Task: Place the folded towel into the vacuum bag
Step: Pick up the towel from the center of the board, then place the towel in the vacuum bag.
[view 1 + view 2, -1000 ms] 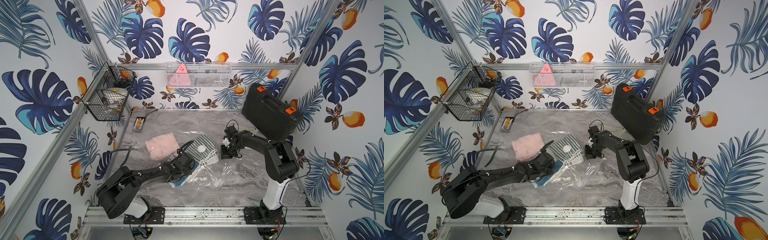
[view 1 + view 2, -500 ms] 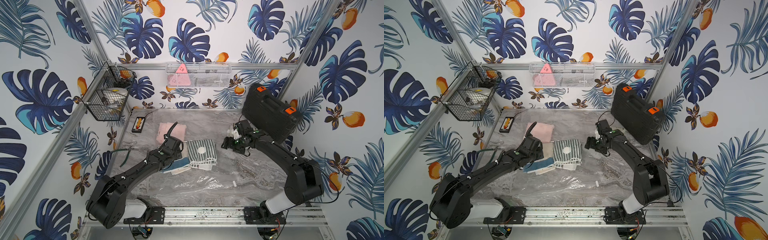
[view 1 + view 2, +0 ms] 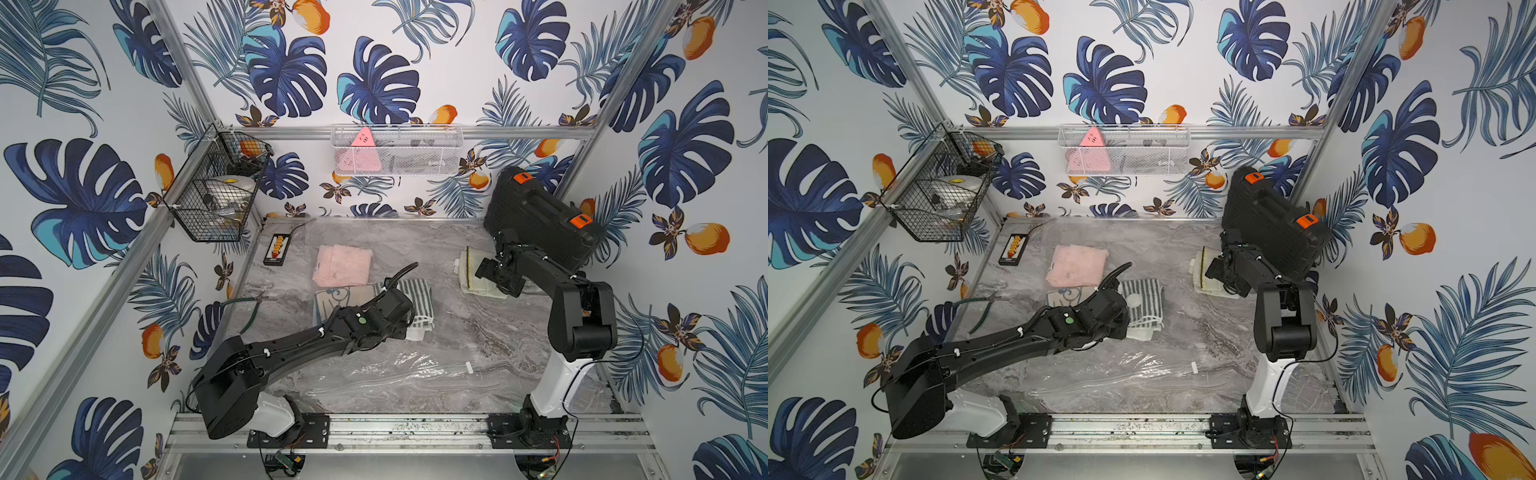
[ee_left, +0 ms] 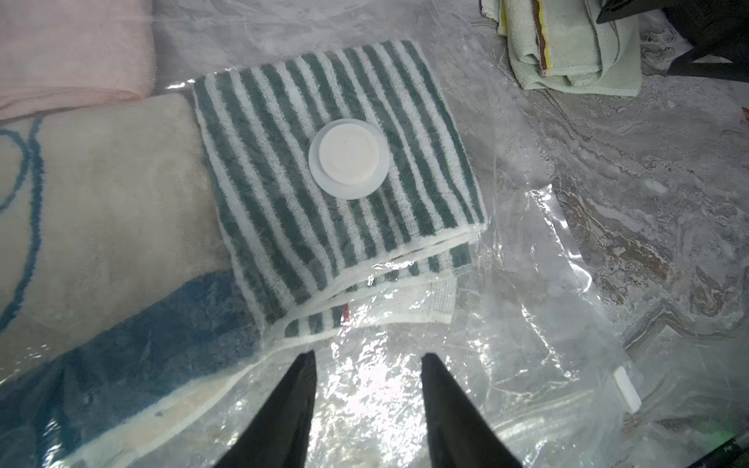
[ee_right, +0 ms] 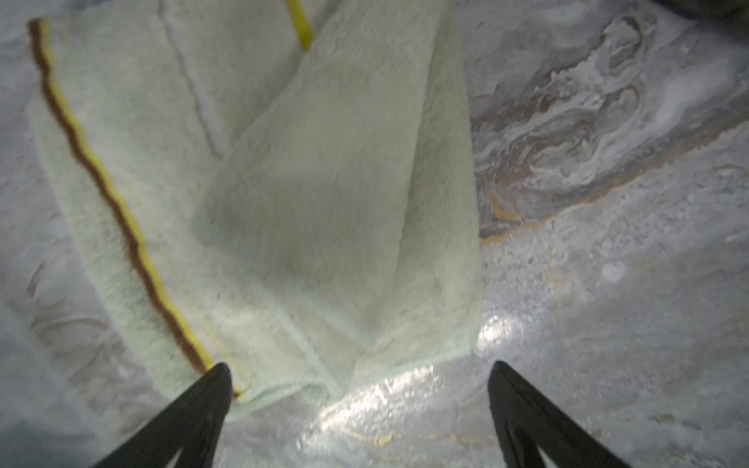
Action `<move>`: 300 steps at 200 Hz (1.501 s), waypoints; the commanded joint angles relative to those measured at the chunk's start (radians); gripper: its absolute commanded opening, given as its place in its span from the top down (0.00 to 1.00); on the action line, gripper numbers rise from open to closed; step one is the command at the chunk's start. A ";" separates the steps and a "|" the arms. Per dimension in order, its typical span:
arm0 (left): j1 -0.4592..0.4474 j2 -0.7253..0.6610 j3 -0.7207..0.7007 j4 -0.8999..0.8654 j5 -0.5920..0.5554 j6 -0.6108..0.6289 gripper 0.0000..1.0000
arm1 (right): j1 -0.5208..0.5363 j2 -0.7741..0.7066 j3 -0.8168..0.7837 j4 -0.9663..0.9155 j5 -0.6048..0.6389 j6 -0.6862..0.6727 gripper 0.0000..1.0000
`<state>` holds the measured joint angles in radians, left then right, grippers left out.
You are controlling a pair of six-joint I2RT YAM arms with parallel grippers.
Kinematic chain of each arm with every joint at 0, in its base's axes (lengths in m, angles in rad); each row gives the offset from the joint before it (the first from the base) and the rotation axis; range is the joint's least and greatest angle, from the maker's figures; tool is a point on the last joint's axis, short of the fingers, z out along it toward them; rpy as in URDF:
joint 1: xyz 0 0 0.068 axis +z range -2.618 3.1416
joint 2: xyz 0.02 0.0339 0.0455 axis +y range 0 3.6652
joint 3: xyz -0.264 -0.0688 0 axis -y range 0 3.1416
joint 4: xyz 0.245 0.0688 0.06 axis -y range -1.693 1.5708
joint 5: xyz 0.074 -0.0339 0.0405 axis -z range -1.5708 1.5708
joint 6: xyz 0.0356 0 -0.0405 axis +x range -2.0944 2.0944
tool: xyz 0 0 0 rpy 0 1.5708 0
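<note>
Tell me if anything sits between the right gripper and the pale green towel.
Nothing visible does. The right gripper stands open right at the folded pale green towel, which lies bare on the table, outside the vacuum bag.

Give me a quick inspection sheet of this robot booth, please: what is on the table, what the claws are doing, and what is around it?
Surface: grey marbled table, largely under clear plastic.
Job's things: vacuum bag lying flat; striped towel, beige-and-blue towel and pink towel lie under its film; pale green towel lies by the right arm, apparently outside the bag.
Clutter: small abacus, black case, green-handled pliers.
Grippers: left gripper open over the bag film, holding nothing; right gripper wide open at the green towel's edge.
Cables: black hose along the left arm.
Surroundings: black wire basket, white mesh basket, leaf-print walls.
</note>
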<state>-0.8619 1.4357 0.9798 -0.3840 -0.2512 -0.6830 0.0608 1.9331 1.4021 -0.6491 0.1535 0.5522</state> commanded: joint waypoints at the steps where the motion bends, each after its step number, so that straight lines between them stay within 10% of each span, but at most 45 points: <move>1: -0.005 -0.006 0.010 0.026 0.007 0.005 0.52 | -0.017 0.065 0.027 0.044 -0.044 0.026 0.00; 40: -0.008 -0.066 -0.024 0.028 -0.025 0.009 0.52 | -0.021 0.124 -0.038 0.128 -0.156 0.049 0.15; 87: -0.006 -0.099 -0.035 0.019 -0.033 0.017 0.52 | -0.021 0.122 -0.122 0.207 -0.282 0.052 0.70; 136: -0.007 -0.114 -0.033 0.019 -0.040 0.019 0.52 | 0.022 -0.074 -0.181 0.238 -0.419 0.067 1.00; 226: -0.004 -0.220 0.011 -0.056 -0.173 0.064 0.52 | 0.388 -0.492 -0.065 0.056 -0.606 0.027 1.00; 300: 0.006 -0.353 0.068 -0.100 -0.323 0.128 0.50 | 0.603 -0.647 -0.597 0.332 -0.562 0.130 1.00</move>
<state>-0.8593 1.0962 1.0435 -0.4747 -0.5137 -0.5957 0.6567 1.2716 0.9379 -0.4408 -0.4763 0.6739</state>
